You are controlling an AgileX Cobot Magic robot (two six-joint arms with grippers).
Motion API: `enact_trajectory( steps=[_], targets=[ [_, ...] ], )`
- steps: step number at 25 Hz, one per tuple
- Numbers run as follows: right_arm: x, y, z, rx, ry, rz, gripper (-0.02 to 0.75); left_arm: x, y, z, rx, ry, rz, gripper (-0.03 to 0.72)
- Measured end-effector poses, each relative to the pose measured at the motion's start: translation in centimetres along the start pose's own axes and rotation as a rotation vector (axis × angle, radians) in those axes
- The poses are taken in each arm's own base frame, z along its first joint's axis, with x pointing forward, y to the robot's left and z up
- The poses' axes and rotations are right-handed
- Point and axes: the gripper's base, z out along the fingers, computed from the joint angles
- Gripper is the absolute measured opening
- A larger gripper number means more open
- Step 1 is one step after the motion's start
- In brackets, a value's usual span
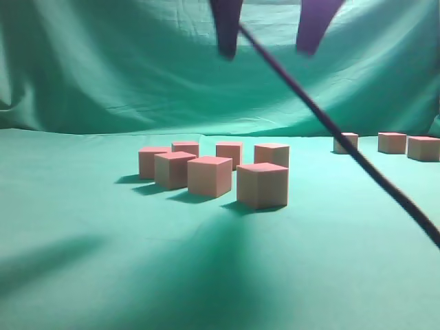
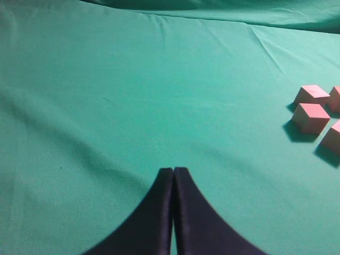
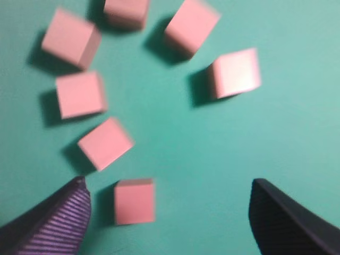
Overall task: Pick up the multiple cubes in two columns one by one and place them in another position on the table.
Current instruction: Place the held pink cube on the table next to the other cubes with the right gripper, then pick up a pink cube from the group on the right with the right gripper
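Several pinkish-red cubes [image 1: 210, 176] stand in a loose cluster mid-table, and three more cubes [image 1: 392, 142] sit in a row at the far right. My right gripper [image 1: 271, 31] hangs open and empty high above the cluster. In the right wrist view the right gripper [image 3: 169, 183] looks down on the cluster, and the nearest cube [image 3: 134, 201] lies between the fingers, close to the left one. My left gripper [image 2: 173, 170] is shut and empty over bare green cloth. A few cubes [image 2: 311, 118] show at the right edge of the left wrist view.
The table [image 1: 69, 227] is covered in wrinkled teal-green cloth with a matching backdrop [image 1: 103, 62]. A dark cable [image 1: 357, 155] slants from the top centre down to the right edge, across the front of the right-hand cubes.
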Motion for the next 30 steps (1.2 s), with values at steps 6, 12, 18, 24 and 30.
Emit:
enact_trajectory(
  steps=[6, 12, 18, 24, 30],
  targets=[
    [-1.0, -8.4, -5.6, 0.181, -0.140, 0.204, 0.557, 0.0, 0.0, 0.0, 0.000, 0.000, 0.000, 0.000],
    [-0.2, -18.3, -4.2, 0.277, -0.096, 0.417, 0.557, 0.0, 0.0, 0.0, 0.000, 0.000, 0.000, 0.000],
    [0.3, -23.7, 2.3, 0.093, -0.036, 0.471, 0.557, 0.0, 0.0, 0.0, 0.000, 0.000, 0.000, 0.000],
    [-0.2, -26.4, 7.4, 0.071, 0.012, 0.440, 0.557, 0.0, 0.0, 0.0, 0.000, 0.000, 0.000, 0.000],
    [-1.4, -27.5, 11.0, 0.070, 0.034, 0.399, 0.557, 0.0, 0.0, 0.0, 0.000, 0.000, 0.000, 0.000]
  ],
)
